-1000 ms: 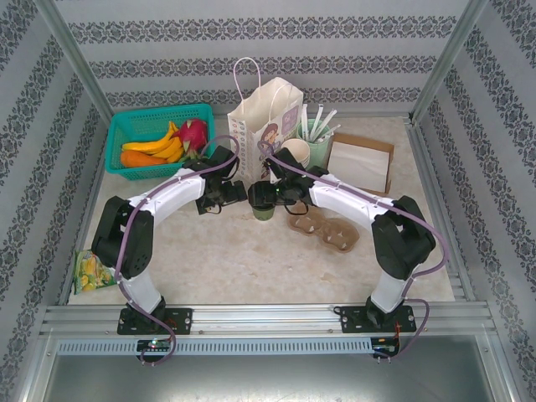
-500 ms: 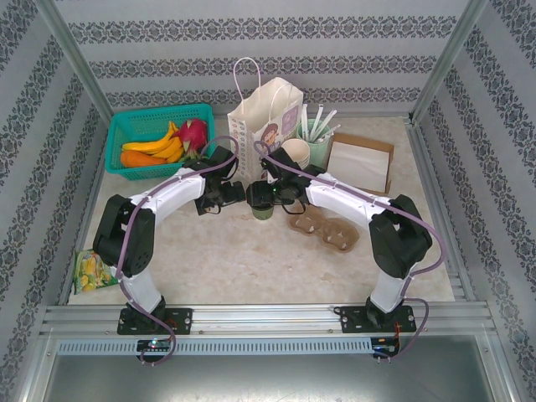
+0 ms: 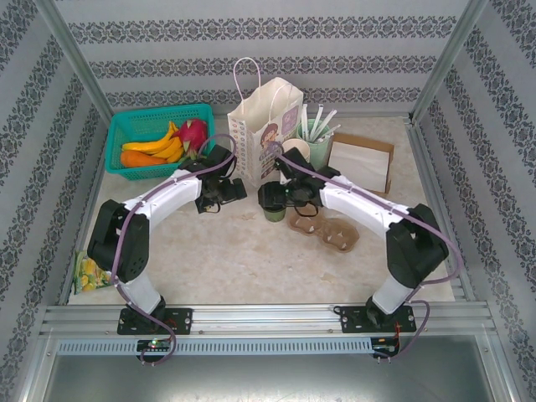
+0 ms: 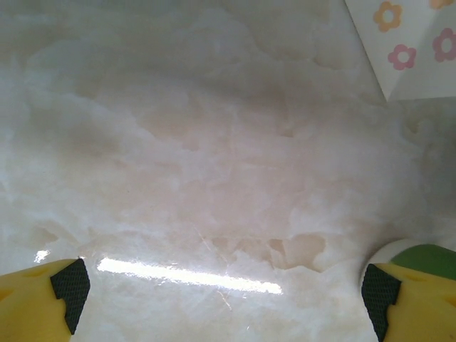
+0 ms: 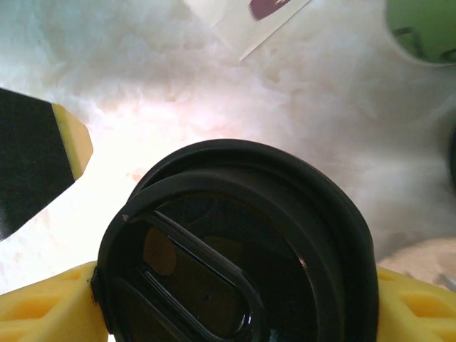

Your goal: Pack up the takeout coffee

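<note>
As R gripper point(image 5: 239, 310) holds takeout coffee point(image 5: 271, 206), it's dk green, blk-lidded.

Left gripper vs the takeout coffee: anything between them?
No. The top view shows bare tabletop between the left gripper and the takeout coffee; the paper bag stands behind that gap.

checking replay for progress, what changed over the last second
The right gripper, closed on the takeout coffee, carried it slightly to the right, and that arm's elbow swung right too. The left arm's elbow eased a little to the left. The left gripper stayed open near the paper bag. The bag and the fruit basket did not move.
</note>
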Controlling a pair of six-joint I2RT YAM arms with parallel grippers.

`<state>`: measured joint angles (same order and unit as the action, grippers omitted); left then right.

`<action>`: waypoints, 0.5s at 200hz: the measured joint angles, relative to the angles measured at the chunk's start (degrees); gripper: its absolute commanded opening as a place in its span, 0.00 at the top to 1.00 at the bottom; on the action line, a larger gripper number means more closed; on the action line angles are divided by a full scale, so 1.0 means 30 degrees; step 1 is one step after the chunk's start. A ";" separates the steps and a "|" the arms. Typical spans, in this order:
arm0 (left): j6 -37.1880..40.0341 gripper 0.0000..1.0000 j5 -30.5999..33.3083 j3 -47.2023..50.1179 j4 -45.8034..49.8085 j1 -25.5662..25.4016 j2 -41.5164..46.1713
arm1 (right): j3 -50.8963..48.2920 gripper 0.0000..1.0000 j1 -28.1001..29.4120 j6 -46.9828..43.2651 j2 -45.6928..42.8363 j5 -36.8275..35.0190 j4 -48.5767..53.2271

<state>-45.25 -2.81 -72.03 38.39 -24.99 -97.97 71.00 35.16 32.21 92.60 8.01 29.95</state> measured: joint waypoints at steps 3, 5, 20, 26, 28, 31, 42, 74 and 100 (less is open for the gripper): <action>0.0007 0.00 -0.0007 0.0036 -0.0087 0.0000 0.0000 | -0.0073 0.41 -0.0153 0.0007 -0.0226 -0.0007 0.0022; 0.0007 0.00 0.0000 0.0058 -0.0153 0.0000 0.0015 | -0.0102 0.41 -0.0240 0.0015 -0.0357 0.0015 0.0029; 0.0073 0.00 -0.0095 0.0313 -0.0656 0.0000 0.0168 | -0.0328 0.41 -0.0947 0.0124 -0.1348 0.0138 0.0095; 0.0109 0.00 -0.0168 0.0423 -0.0823 0.0000 0.0262 | -0.0444 0.41 -0.1260 0.0146 -0.1792 0.0175 0.0095; 0.0131 0.00 -0.0219 0.0452 -0.0882 0.0000 0.0306 | -0.0488 0.41 -0.1377 0.0153 -0.1953 0.0189 0.0102; 0.0146 0.00 -0.0248 0.0495 -0.0969 0.0000 0.0342 | -0.0561 0.41 -0.1545 0.0168 -0.2164 0.0204 0.0095; 0.0299 0.00 -0.0452 0.0634 -0.1333 0.0000 0.0554 | -0.0882 0.41 -0.2178 0.0204 -0.2994 0.0277 0.0109; 0.0634 0.00 -0.0648 0.1042 -0.2543 0.0000 0.1202 | -0.2113 0.41 -0.4255 0.0270 -0.5064 0.0306 0.0503; 0.0867 0.01 -0.0787 0.1858 -0.3570 0.0000 0.2033 | -0.3213 0.41 -0.6258 0.0423 -0.6324 -0.0117 0.1348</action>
<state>-42.65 -5.17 -66.46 27.68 -24.99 -91.88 61.36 16.38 33.47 73.63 7.66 34.00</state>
